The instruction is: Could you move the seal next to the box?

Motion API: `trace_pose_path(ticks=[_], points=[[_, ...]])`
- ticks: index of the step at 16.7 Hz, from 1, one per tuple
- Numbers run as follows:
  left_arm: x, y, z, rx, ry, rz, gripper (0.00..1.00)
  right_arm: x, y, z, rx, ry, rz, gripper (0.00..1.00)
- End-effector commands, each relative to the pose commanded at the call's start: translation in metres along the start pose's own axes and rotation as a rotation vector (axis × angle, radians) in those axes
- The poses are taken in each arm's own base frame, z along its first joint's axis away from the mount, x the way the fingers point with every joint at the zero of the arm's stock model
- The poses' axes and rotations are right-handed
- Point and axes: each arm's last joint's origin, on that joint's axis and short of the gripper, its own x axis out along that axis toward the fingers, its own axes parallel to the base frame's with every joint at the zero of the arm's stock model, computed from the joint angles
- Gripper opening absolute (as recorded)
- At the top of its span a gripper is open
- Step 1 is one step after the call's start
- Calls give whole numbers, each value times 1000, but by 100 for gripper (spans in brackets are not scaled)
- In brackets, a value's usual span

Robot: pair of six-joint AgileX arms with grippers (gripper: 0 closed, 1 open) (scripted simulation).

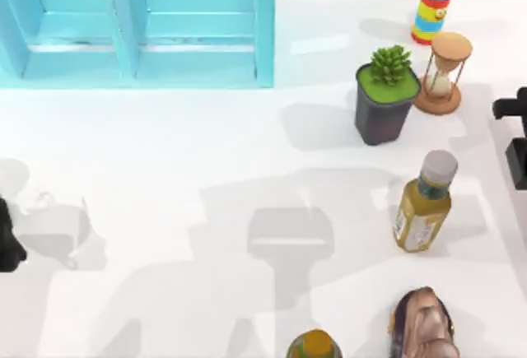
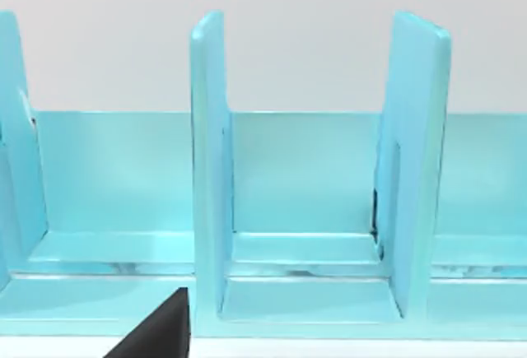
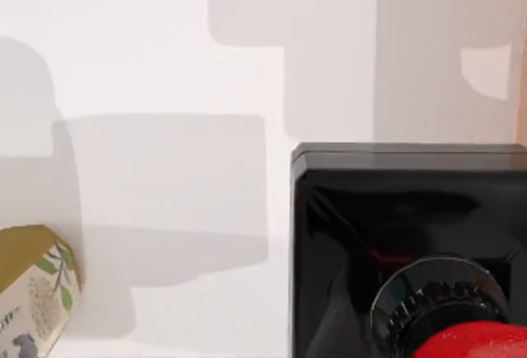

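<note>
A glossy white worktop (image 1: pixel 165 177) fills the scene, crossed by soft grey shadows in blocky shapes near its middle. At the far left stands a light blue shelf unit (image 1: pixel 136 25) with upright dividers forming open compartments. Behind it, a plain pale wall (image 2: pixel 296 29) runs along the far edge.

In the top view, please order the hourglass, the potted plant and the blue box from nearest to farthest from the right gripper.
Right gripper sits at the table's right edge.
1. Hourglass, just left of it, toward the back.
2. Potted plant, farther left.
3. Blue box, back left.
</note>
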Motion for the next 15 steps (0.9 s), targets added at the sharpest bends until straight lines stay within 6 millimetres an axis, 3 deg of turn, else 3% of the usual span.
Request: trace_pose_path(ticks=[3,15], points=[[0,0,0,0,0,0,100,0,0,0,0,0,0,0],[0,0,0,0,0,0,100,0,0,0,0,0,0,90]])
